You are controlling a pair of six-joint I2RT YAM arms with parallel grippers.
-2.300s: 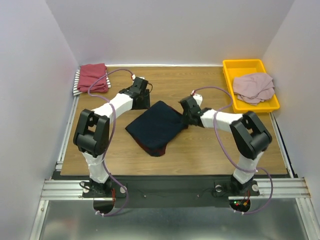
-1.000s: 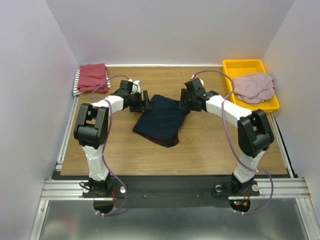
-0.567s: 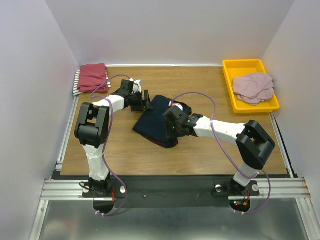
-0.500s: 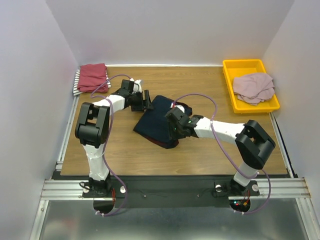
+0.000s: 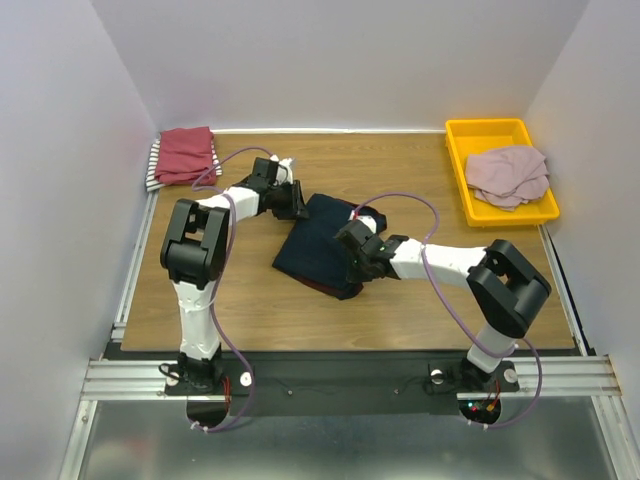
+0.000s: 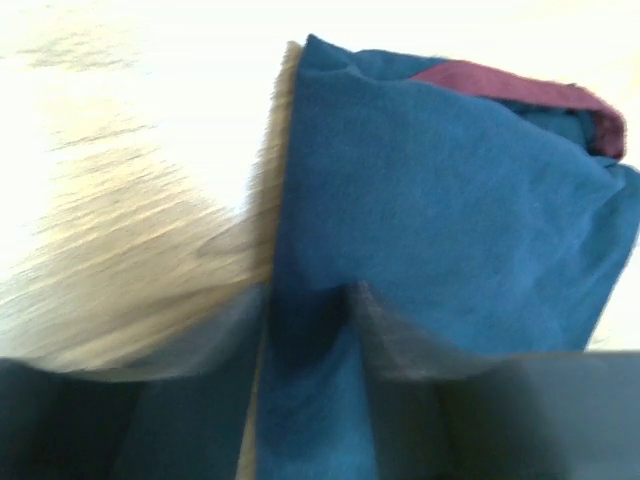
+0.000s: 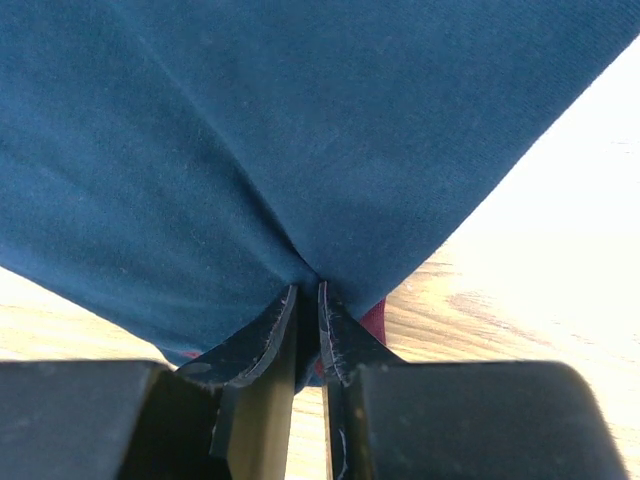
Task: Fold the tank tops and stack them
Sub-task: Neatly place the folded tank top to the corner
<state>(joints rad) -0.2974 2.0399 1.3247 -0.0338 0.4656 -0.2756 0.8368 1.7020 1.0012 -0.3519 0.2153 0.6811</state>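
Navy jersey [image 5: 318, 250]: folded, mid-worktop [image 5: 250, 310], between both arms.
Left gripper [image 6: 305, 300]: only its wrist view shows fingers apart, straddling the jersey's edge near maroon trim [image 6: 520, 85].
Right gripper [image 7: 308, 292]: only its wrist view shows it clamped on a jersey fold.

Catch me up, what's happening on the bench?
Both arms are on the navy jersey mid-table. The right gripper is pinched shut on its near edge; the left gripper straddles its far-left corner, grip unclear through blur. A dark-red top sits folded on a striped top at the far-left corner, and a pink top lies crumpled in the yellow tray.
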